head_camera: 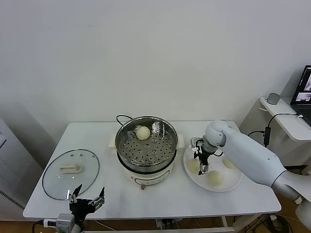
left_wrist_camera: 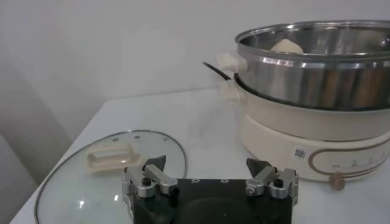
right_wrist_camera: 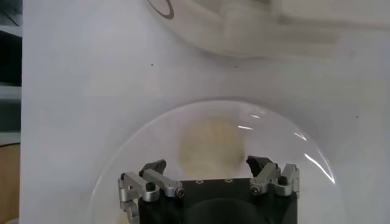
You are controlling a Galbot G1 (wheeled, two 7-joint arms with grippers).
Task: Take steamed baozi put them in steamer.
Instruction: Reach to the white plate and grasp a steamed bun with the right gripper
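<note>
head view: we see the steamer (head_camera: 146, 149) mid-table with one bun (head_camera: 143, 132) already on its perforated tray, at the far side, which leaves the near holes free for more.
plate: the plate (head_camera: 232, 183) sits just right of the steamer, so the carry is short; three buns lie on it, one (head_camera: 193, 165) nearest the steamer, one (head_camera: 214, 177) at the front, one (head_camera: 229, 163) partly behind the arm.
right gripper: the right gripper (head_camera: 202, 168) points down over the plate's steamer-side bun, fingers spread, nothing held; we judge it is lined up for the next pick.
left gripper: the left gripper (head_camera: 87, 200) is parked at the near table edge, released, out of the way.
lid: the lid (head_camera: 71, 173) lies flat at the left, off the pot so the tray stays reachable.
left wrist view: we see the left gripper (left_wrist_camera: 207, 168) with jaws apart and empty; lid (left_wrist_camera: 109, 176) just ahead of it, steamer (left_wrist_camera: 317, 103) beyond, the bun (left_wrist_camera: 286, 46) peeking over the rim.
right wrist view: we see the right gripper (right_wrist_camera: 207, 165) spread wide, a bun (right_wrist_camera: 210, 146) centred between the fingertips, not yet touched; plate (right_wrist_camera: 292, 143) rim curves around it.
next: we think a straight descent and a gentle close, as the bun looks soft.
</note>
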